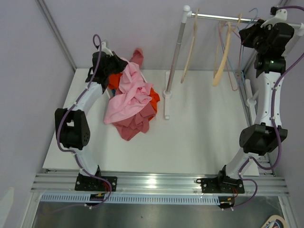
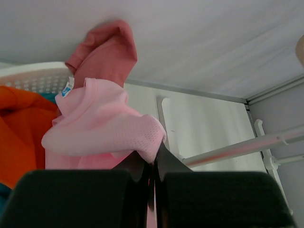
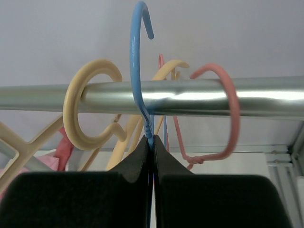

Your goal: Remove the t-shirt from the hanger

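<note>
Left pincer is clamped shut on a fold of the pink t-shirt. The cloth is pinched right at the fingertips and bunches up just beyond them. From the top view we see the t-shirt well left of the rail. It hangs from the left pincer down onto the bench.

The t-shirt drapes over a dark pink garment and an orange garment, both also well left of the rail. A white basket edge shows behind them.

Right pincer is just under the rail, closed tight on the neck of the blue hanger. The blue hook is in front of the rail, with its tip above it. A cream hanger hooks on the rail just left of the blue one, and a pink hanger hooks on just right of it.

The t-shirt and the blue hanger are well apart. The shirt is past the rail's left end and the hanger is near its right end.
</note>
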Robot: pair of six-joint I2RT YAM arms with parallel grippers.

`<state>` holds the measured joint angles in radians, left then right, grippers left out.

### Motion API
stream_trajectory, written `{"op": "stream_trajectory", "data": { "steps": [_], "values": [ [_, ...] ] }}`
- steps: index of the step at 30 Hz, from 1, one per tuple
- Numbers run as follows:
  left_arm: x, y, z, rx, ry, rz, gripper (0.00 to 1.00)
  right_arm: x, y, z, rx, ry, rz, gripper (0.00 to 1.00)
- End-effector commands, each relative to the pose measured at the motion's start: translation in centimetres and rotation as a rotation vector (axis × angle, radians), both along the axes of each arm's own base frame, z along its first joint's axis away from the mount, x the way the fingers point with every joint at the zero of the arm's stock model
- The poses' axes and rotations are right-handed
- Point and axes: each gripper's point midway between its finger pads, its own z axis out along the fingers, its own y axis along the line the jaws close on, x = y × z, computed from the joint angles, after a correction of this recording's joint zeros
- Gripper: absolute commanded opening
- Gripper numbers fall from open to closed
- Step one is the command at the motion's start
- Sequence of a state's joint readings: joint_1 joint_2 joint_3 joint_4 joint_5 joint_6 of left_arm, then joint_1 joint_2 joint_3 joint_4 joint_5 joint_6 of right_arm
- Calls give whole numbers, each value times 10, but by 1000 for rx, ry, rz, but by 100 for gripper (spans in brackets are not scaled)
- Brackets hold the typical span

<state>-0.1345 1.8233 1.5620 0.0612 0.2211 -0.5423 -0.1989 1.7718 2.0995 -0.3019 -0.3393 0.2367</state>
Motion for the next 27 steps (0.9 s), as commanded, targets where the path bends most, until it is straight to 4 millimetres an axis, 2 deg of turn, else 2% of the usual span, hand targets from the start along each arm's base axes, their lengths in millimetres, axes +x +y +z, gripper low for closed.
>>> {"op": "stream_trajectory", "data": {
  "steps": [1, 4, 9, 13, 16, 18, 23, 25, 27],
  "values": [
    [-19, -10, 65, -64, -178, -23, 1, -1, 32, 15, 53, -34, 126, 0],
    [-24, -14, 67, -43, -189, -29, 1, -3, 37, 15, 54, -31, 147, 0],
    [-32, -18, 80, -6, -225, -33, 1, -9, 3, 16, 23, -4, -44, 0],
    [-37, -23, 89, 13, -250, -41, 1, -20, -2, 22, 12, -16, -76, 0],
    [-35, -24, 85, 16, -237, -45, 4, -19, 4, 28, 13, -36, -40, 0],
    [-34, -26, 80, 14, -222, -46, 7, -10, 8, 20, 21, -13, -15, 0],
    [-35, -27, 72, 15, -200, -47, 11, -7, 29, 15, 18, -1, 41, 0],
    [-35, -28, 71, 16, -195, -47, 17, -6, 36, 13, 13, 2, 61, 0],
    [-36, -29, 72, 19, -196, -47, 18, -7, 46, 15, -5, -4, 80, 0]
  ]
}}
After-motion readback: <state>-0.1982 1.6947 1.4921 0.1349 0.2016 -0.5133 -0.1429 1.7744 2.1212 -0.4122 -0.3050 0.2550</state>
